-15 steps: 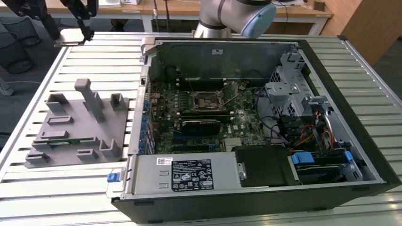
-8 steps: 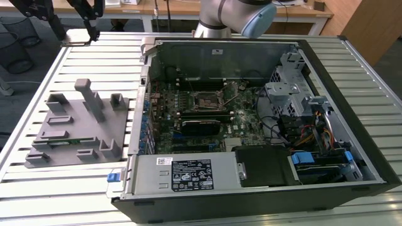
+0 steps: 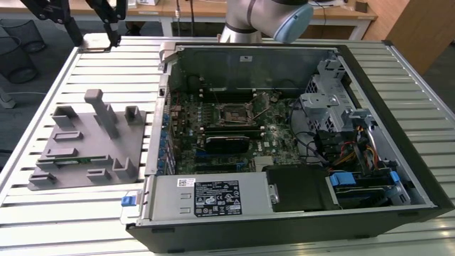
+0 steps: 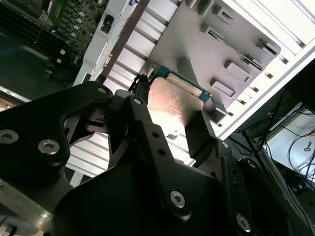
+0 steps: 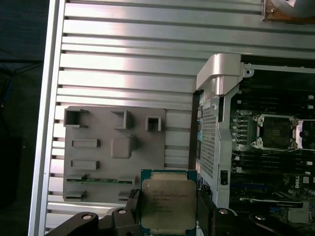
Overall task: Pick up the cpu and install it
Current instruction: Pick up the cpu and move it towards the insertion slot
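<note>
Item 1. Gripper (image 5: 168, 216), black, two fingers (image 5: 133, 204), clamped on the cpu's opposite edges.
Item 2. Cpu (image 5: 166, 204): flat square chip, silver-grey metal top, green rim. It is gripped and held up clear of the worktop. In the first wrist view it overlaps the holder's edge on the side toward the case. The second wrist view shows its other face (image 4: 172, 105), shiny and copper-tinted, between the same fingers.
Item 3. Worktop (image 5: 123, 59): pale slatted metal, carrying everything below.
Item 4. Parts holder (image 3: 78, 128): grey moulded plate with raised posts and shallow pockets, at the exterior view's left, just beside the case.
Item 5. Memory stick (image 3: 74, 158): long, narrow, green, lying in a slot of the holder.
Item 6. Computer case (image 3: 249, 66): black tower on its side, panel off, at the exterior view's right.
Item 7. Motherboard (image 3: 277, 138): green, flat inside the case.
Item 8. Cpu socket (image 3: 235, 113): square, metal-framed, near the board's centre.
Item 9. Arm (image 3: 267, 16): silver, blue-grey joint cap, behind the case.
</note>
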Action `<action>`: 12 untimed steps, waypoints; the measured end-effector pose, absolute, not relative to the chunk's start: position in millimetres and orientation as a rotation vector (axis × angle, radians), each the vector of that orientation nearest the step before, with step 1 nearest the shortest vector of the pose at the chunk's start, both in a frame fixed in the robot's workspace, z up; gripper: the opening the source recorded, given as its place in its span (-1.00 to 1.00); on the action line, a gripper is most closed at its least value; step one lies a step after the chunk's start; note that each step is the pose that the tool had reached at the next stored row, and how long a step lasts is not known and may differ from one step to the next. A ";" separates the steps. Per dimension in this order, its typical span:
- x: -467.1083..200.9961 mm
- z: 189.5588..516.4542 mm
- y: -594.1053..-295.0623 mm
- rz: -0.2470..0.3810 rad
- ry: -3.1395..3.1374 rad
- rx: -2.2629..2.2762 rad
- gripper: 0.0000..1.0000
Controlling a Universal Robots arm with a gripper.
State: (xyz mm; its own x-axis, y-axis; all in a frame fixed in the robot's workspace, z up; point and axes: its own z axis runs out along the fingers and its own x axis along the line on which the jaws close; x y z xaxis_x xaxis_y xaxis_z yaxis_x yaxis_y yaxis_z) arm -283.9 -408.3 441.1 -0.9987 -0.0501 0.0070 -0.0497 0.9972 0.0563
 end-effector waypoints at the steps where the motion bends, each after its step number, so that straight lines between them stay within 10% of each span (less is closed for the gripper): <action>1: -282.4 441.0 -408.2 -0.088 -3.131 0.078 0.08; 12: -264.6 438.8 -407.5 -0.088 -3.131 0.078 0.08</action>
State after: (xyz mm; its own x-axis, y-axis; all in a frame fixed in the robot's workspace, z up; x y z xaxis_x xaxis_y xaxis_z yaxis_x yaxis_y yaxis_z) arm -264.6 -407.5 438.8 -0.9987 -0.0501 0.0070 -0.0497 0.9972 0.0563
